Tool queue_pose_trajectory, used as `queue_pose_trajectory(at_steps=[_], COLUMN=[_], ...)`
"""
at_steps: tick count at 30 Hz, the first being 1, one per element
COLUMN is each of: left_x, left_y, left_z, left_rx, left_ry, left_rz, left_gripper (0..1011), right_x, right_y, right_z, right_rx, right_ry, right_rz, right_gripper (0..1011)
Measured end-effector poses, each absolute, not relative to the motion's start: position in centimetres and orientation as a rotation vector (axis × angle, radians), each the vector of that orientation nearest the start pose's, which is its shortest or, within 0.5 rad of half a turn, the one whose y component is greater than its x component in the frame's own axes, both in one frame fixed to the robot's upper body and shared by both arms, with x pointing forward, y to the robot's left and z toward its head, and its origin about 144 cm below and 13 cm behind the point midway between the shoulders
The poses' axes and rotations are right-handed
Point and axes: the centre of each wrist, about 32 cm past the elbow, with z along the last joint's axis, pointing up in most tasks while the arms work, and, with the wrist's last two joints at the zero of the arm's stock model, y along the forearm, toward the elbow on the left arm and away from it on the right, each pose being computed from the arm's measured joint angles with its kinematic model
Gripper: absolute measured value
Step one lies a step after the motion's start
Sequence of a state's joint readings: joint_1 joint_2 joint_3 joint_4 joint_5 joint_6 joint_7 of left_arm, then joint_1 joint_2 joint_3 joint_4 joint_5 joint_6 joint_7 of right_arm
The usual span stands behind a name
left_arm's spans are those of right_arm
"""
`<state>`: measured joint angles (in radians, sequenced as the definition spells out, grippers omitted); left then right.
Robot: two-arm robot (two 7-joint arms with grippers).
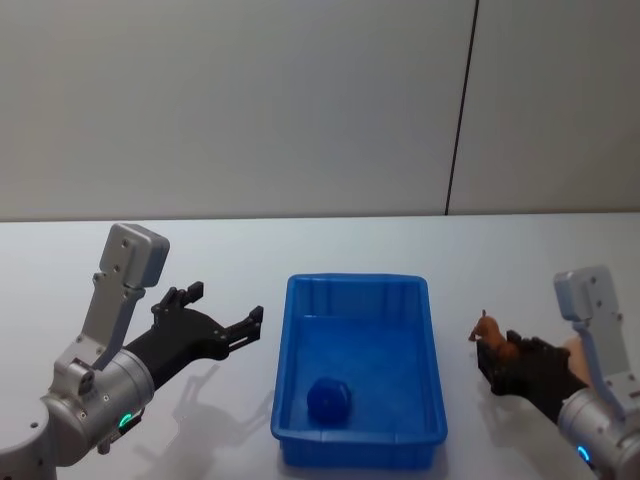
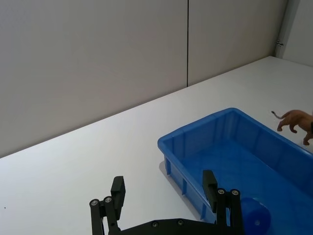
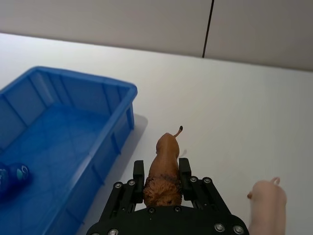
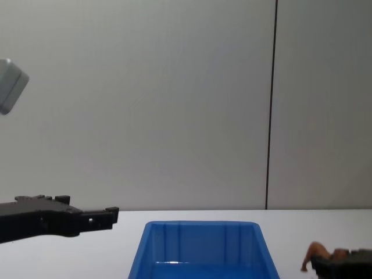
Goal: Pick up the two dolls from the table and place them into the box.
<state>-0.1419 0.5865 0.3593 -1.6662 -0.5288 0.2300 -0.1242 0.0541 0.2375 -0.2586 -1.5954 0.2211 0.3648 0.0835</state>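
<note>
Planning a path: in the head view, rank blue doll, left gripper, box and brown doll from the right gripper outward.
1. Brown doll, held in right gripper
2. Box, beside it
3. Blue doll, inside box
4. Left gripper, beyond box

Bright, even light casts soft, faint shadows on the table (image 1: pixel 330 245).

Item count, positions referenced to the box (image 1: pixel 360 281):

- Box: one, blue, open-top.
- Table (image 1: pixel 150 250): one, white.
- Toy figures: three.
  - One blue rounded doll (image 1: pixel 329 399), inside the box.
  - One brown doll (image 1: pixel 490 335), four-legged, right of the box.
  - One pale pink figure (image 3: pixel 268 203), farther right of the box than the brown doll.
- Grippers: two.
  - One left gripper (image 1: pixel 227 303), left of the box.
  - One right gripper (image 3: pixel 161 167), right of the box.
</note>
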Motion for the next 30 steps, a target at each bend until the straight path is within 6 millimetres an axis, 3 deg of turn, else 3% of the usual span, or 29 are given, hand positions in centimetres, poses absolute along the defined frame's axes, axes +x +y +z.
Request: queue_pose_trajectory(at_steps=[19,30], left_x=[47.5,47.5], left_y=[28.0,28.0], left_z=[119.8,119.8], left_rx=[0.219,0.219], left_ry=[0.082,0.082], left_rz=[1.099,1.099], left_gripper=[1001,1001], right_x=[47.1,48.4], right_y=[-21.1,-19.9], right_z=[118.9,120.8], right_rx=[-0.117,0.016], right_ry=[0.012,0.016], right_rz=[-1.137,-1.010], right_gripper=[412,412])
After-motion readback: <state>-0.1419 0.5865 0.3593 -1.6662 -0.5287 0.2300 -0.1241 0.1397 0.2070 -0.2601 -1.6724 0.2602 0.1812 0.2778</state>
